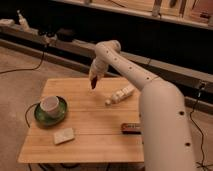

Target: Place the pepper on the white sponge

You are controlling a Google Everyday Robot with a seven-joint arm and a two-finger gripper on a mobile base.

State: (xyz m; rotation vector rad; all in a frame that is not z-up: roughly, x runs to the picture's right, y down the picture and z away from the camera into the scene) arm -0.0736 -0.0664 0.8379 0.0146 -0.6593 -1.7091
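My gripper [93,81] hangs from the white arm over the back middle of the wooden table [100,142]. It is shut on the pepper [93,85], a small dark red piece that points down from the gripper's tip, well above the tabletop. The white sponge [64,135] lies flat near the table's front left corner, well to the front and left of the gripper.
A green plate [38,116] holding a white cup [50,105] stands at the left, just behind the sponge. A pale bottle-shaped object [120,95] lies right of the gripper. A dark rectangular block [130,128] lies at the front right beside my arm's large white body [165,130].
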